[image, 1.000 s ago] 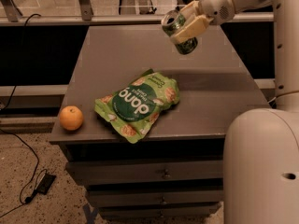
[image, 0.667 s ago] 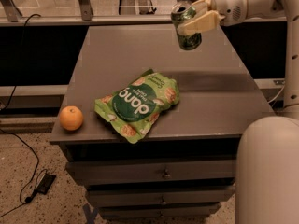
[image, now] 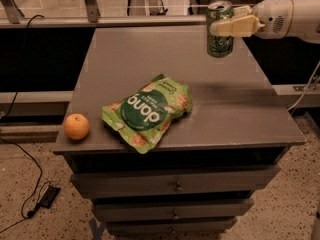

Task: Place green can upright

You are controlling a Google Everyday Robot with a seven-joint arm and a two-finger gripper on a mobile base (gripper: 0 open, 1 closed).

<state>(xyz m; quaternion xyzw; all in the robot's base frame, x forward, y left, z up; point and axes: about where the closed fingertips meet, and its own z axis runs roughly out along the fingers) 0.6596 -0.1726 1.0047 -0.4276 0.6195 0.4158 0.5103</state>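
- The gripper (image: 226,28) reaches in from the right above the table's far right corner; it is clamped across the upper half of the green can (image: 219,45); one pale finger lies over the can's front, the other is hidden behind it.
- The green can hangs close to upright, silver top uppermost; a dark shadow nearer the camera on the grey table (image: 150,59) suggests it is held off the surface.
- The step appears to be the set-down; done well, it calls for a straight descent with the can kept vertical; the base should sit flat before the fingers part; the pull-back should not brush the can's side.
- The snack bag (image: 148,113) lies well apart at mid-table; the orange (image: 76,126) sits at the front left edge; neither crowds the landing spot.
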